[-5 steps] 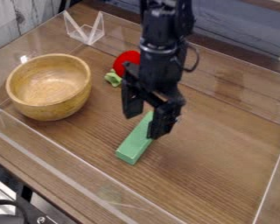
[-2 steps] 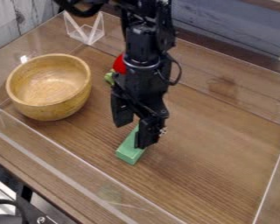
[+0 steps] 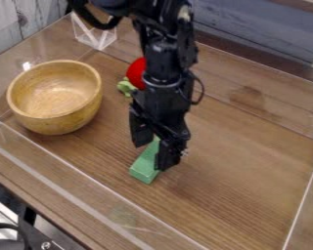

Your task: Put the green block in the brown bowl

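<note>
Straddling the long green rectangular block [image 3: 149, 164] on the wooden tabletop [image 3: 245, 166], my black hand [image 3: 160, 153] stood unclenched, right of the round brown wooden bowl [image 3: 52, 95]; off-centre closing risked tipping it.

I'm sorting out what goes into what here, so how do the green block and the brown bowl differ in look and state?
The green block is a solid, flat-sided bar, while the brown bowl is round and hollow. The block is bright green; the bowl is a light wood tone. The open gripper stands over the block's far end, while the bowl sits apart at the left, with nothing in it. Both rest on the wooden table.
</note>
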